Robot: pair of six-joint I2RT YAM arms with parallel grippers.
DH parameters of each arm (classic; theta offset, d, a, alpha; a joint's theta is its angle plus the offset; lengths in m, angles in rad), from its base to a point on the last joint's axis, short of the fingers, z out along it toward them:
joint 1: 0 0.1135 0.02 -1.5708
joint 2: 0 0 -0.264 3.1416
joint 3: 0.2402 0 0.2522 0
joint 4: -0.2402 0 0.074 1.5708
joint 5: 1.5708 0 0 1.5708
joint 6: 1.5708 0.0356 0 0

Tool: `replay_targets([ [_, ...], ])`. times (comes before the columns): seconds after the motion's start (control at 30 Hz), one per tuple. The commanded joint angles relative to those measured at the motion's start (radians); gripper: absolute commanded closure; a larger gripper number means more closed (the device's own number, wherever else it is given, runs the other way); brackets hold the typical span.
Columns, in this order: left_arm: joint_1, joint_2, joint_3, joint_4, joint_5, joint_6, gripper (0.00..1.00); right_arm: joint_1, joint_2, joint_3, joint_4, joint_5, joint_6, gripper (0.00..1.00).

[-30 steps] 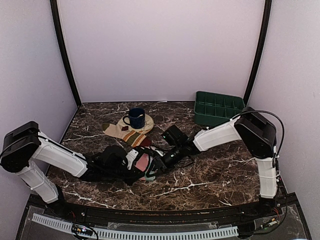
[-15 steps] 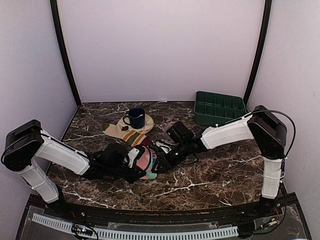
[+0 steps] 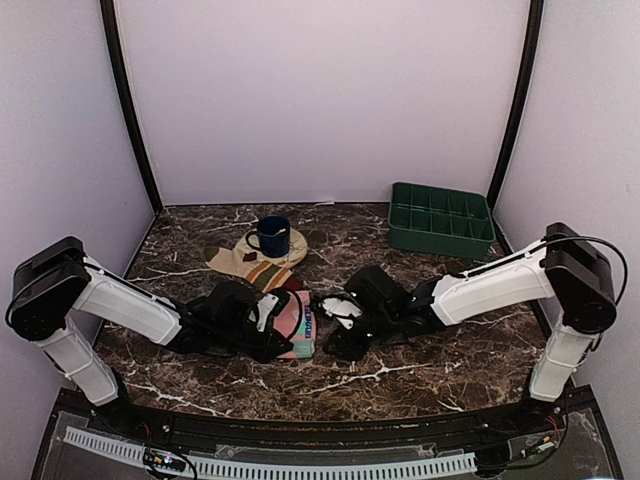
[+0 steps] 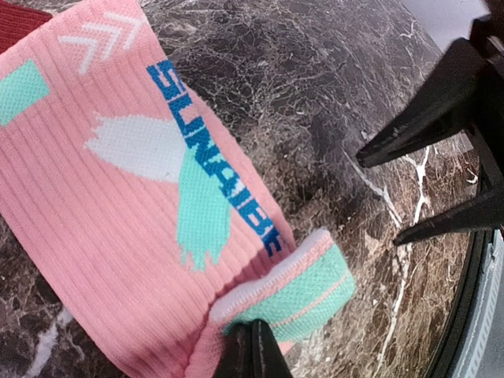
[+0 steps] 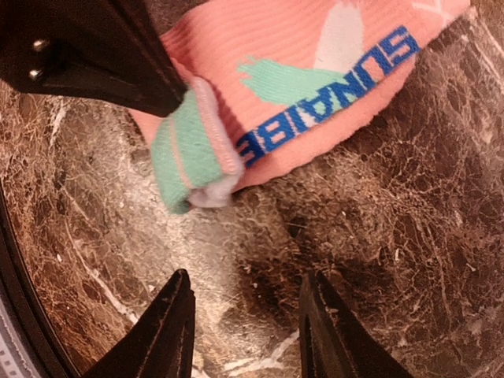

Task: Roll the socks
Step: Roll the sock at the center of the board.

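Observation:
The pink sock (image 3: 296,322) with mint patches lies flat on the marble between the two arms. It also shows in the left wrist view (image 4: 118,197) and the right wrist view (image 5: 315,71). My left gripper (image 3: 288,343) (image 4: 252,348) is shut on its mint cuff (image 4: 315,291), which is folded back at the near end. My right gripper (image 3: 332,330) (image 5: 246,277) stands open just right of the sock, over bare marble, touching nothing. The cream striped sock (image 3: 262,270) lies flat behind the pink one.
A dark blue mug (image 3: 270,236) stands on a round tan coaster (image 3: 290,245) at the back, partly over the striped sock. A green compartment tray (image 3: 440,218) sits at the back right. The right gripper's fingers (image 4: 425,134) show close by in the left wrist view.
The right gripper has drawn back to the right, off the pink sock, and its arm has swung outward. The left gripper has stayed at the sock's cuff and closed tighter.

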Motion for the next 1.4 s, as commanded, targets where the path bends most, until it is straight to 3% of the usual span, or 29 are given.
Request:
replay_targets([
  [0.0, 0.01, 0.038, 0.006, -0.145, 0.025, -0.007, 0.96, 0.093, -0.066, -0.043, 0.112, 0.255, -0.147, 0.58],
  [0.2, 0.032, 0.041, 0.011, -0.161, 0.051, -0.015, 0.96, 0.224, -0.056, -0.03, 0.129, 0.436, -0.33, 0.56],
  [0.47, 0.058, 0.043, 0.013, -0.17, 0.099, -0.007, 0.97, 0.293, 0.04, 0.014, 0.164, 0.529, -0.492, 0.54],
  [0.83, 0.084, 0.064, 0.03, -0.187, 0.151, 0.014, 0.97, 0.302, 0.152, 0.112, 0.157, 0.55, -0.661, 0.52],
  [1.37, 0.106, 0.093, 0.037, -0.188, 0.193, 0.031, 0.98, 0.276, 0.235, 0.185, 0.068, 0.528, -0.744, 0.52],
])
